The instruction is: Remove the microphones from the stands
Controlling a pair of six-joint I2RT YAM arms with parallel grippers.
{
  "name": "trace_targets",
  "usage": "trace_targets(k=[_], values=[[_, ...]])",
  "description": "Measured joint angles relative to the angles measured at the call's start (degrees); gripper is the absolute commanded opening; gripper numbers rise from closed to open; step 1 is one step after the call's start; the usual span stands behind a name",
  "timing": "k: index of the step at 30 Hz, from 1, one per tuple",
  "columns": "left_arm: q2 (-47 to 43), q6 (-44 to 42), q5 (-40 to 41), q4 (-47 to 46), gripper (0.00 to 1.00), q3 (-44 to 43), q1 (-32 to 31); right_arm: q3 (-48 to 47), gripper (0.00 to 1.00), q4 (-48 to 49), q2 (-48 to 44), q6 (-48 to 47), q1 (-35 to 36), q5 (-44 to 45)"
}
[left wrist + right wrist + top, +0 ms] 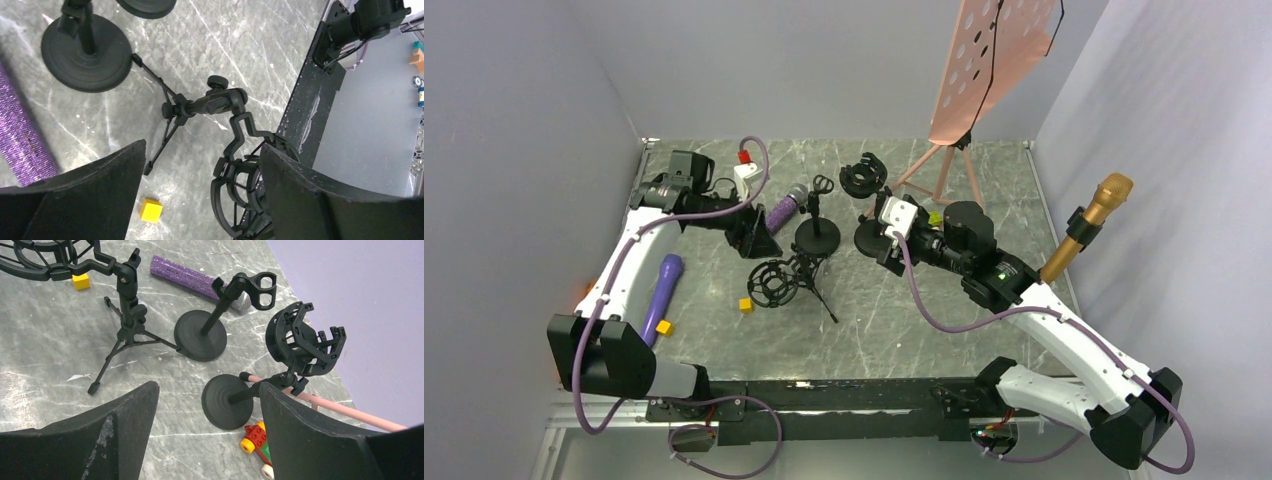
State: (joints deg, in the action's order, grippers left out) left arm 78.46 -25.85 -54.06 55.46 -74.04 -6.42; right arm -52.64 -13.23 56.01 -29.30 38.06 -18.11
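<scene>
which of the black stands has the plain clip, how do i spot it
Start at the pink perforated music stand at the back, then look left to the centre. The black round-based clip stand stands beside a purple glitter microphone. Its neighbours, a tripod stand and another round-based stand, carry ring-shaped shock mounts instead.

Robot laboratory test cell. Plain grey walls [514, 150] enclose a marbled table [874, 330]. Two cabled arms [624, 262] are bolted to its near rail [824, 395].

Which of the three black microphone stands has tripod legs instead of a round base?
The black tripod stand beside the small yellow cube; the other two rest on round disc bases.
</scene>
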Motion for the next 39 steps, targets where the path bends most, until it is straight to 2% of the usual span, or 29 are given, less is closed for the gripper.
trace_targets(k=[5,9,19,25,31,34,36,39], values=[[0.1,2.6,2.1,-1.7,0.96,0.3,-5.5,0.0,0.79,0.0,0.0,0.0,0.0,-0.1],[1.8,6.5,3.2,-3.1,0.92,0.7,-9.9,0.1,0.79,0.0,0.0,0.0,0.0,-0.2],[8.4,10.8,7.0,-6.5,0.79,1.8,-13.9,1.0,0.79,-0.5,-0.5,0.0,-0.9,-0.2],[8.4,10.4,10.7,-9.0,0.61,2.2,-17.9,1.0,0.79,-0.5,-0.5,-0.1,-0.9,-0.3],[8.4,7.0,13.1,-7.6,0.42,1.3,-18.6,1.1,0.79,-0.5,-0.8,-0.3,-1.3,-0.2],[7.9,4.1,14.4,-6.5,0.18,0.6,-18.8,1.6,0.79,-0.5,-1.1,-0.3,-1.9,-0.2],[7.3,2.4,15.6,-5.7,0.15,0.5,-18.8,1.9,0.79,-0.5,-1.3,-0.3,-2.1,-0.2],[6.2,-0.2,17.5,-5.1,0.20,0.5,-18.2,2.0,0.79,-0.5,-1.3,-0.3,-2.1,-0.2]])
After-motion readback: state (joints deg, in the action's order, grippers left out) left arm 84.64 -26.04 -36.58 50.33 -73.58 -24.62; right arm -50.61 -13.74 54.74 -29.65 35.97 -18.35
